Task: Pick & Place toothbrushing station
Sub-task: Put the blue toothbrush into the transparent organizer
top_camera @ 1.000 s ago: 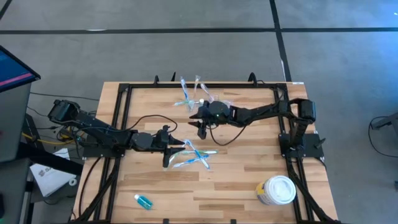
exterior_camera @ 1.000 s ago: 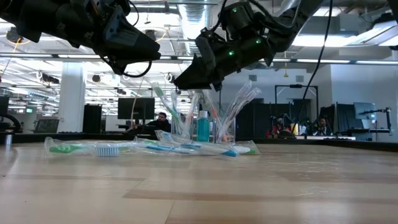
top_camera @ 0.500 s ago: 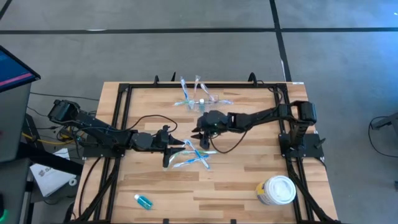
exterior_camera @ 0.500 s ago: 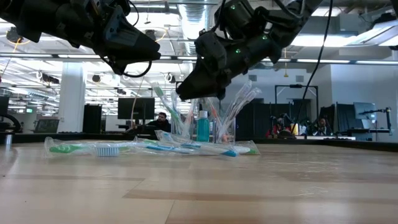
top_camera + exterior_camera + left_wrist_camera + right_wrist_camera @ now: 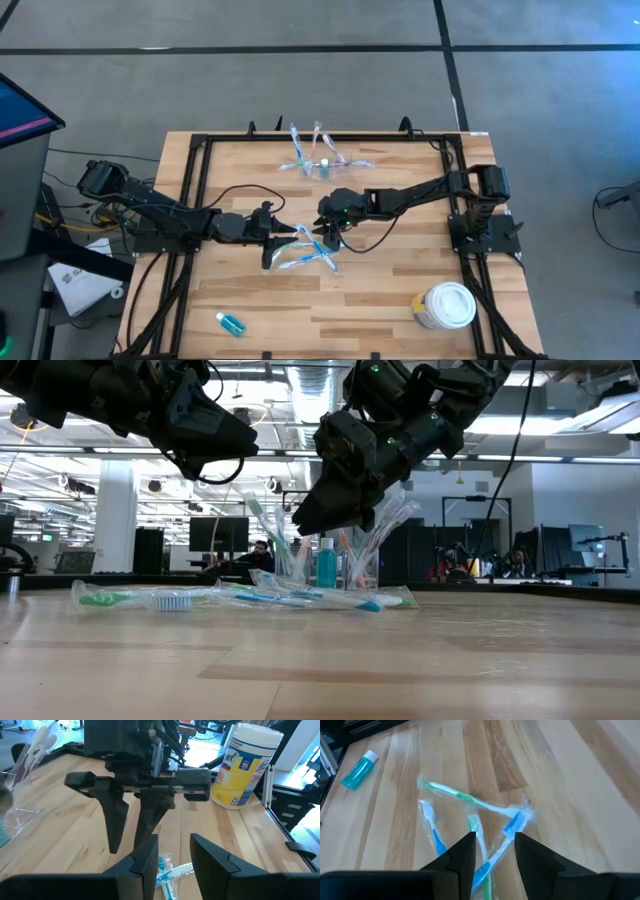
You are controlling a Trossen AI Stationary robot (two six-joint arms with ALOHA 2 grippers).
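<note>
Wooden tabletop [image 5: 380, 270] carries a small teal tube [image 5: 230, 322] nearest, then wrapped toothbrushes [image 5: 312, 250] mid-table. Left gripper [image 5: 272, 250] hovers just beside them and right gripper [image 5: 326, 226] above them, both with fingers parted, holding nothing. Farthest, the toothbrushing station [image 5: 320, 158] stands by the back edge.

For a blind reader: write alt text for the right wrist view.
The right claw, its two dark fingers apart and empty, hangs over a loose pile of wrapped toothbrushes, blue and green, crossed on the wooden table. A small teal tube with a white cap lies apart from them, farther off.
</note>
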